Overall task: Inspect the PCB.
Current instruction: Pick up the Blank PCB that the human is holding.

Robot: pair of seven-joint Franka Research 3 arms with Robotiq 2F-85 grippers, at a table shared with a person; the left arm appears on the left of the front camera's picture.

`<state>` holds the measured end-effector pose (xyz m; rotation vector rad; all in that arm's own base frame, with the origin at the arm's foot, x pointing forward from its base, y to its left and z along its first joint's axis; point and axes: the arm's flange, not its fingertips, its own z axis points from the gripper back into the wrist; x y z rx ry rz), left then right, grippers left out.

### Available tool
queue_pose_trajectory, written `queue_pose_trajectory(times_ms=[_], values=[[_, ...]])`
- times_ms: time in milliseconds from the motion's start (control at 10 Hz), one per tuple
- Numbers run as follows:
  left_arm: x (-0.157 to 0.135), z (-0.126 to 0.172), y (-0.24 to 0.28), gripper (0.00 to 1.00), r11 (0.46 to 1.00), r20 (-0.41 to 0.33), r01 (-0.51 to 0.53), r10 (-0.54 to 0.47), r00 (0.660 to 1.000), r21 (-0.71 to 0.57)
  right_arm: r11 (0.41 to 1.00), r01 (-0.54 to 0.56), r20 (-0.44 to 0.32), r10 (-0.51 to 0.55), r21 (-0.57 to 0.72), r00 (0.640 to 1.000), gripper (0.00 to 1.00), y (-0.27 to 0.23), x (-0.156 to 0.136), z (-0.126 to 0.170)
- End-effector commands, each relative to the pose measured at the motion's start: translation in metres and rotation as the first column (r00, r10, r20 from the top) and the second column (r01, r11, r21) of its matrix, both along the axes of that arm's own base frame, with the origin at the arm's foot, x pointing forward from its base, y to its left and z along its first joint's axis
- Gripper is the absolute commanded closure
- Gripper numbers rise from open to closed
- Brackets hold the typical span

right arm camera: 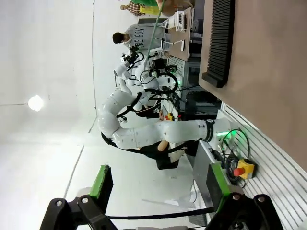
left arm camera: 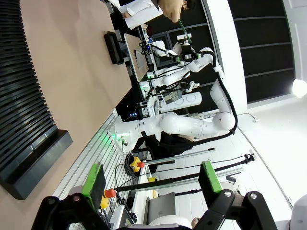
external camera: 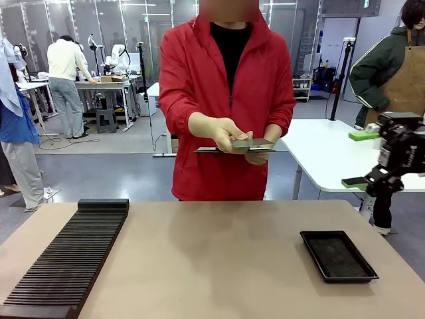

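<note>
Both claws stand wide open and hold nothing. The right gripper (external camera: 361,158) hangs in the air at the right edge of the front view, its green pads one above the other with empty space between them. In its own wrist view, the right gripper (right arm camera: 158,184) shows the same wide gap. The left gripper (left arm camera: 151,178) has its pads spread just as far apart, with nothing between them.

The PCB (external camera: 252,143) is not with the robot. The person in the red jacket (external camera: 199,86) holds it at the far side of the table, at about waist height. It lies roughly flat, with its pale grey-green face up. One hand (external camera: 222,130) pinches it from the near edge. It sits just above a thin dark clipboard (external camera: 219,150), which the other hand (external camera: 260,157) supports from below. I cannot tell whether the board touches the clipboard.

Well apart from the board, down on the tan table (external camera: 219,266), a shallow black tray (external camera: 322,232) lies at the right, below and nearer than the right gripper. A long black slotted rack (external camera: 73,259) runs along the left side, well apart from the tray.
</note>
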<state>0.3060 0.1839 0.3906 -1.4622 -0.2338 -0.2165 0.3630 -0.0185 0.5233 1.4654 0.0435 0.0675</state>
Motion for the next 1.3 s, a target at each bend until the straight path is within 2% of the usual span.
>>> queue_pose_trajectory(times_ms=[0,600,900,1200], values=[[0.001,0.000,0.000,0.00,1.000,-0.004,0.002,-0.002,1.000,0.016,1.000,0.027,-0.075,-0.027,0.006,0.997,0.00,0.018,0.024,0.009],[0.001,0.000,0.000,0.00,1.000,-0.004,0.002,-0.002,1.000,0.016,0.997,0.082,-0.185,-0.083,-0.013,0.979,0.00,0.087,0.082,0.008],[0.001,0.000,0.000,0.00,1.000,-0.004,0.002,-0.002,1.000,0.016,0.996,0.085,-0.223,-0.086,-0.016,0.971,0.00,0.116,0.092,-0.002],[0.001,0.000,0.000,0.00,1.000,-0.004,0.002,-0.002,1.000,0.016,0.995,0.094,-0.229,-0.096,-0.020,0.969,0.00,0.127,0.084,-0.007]])
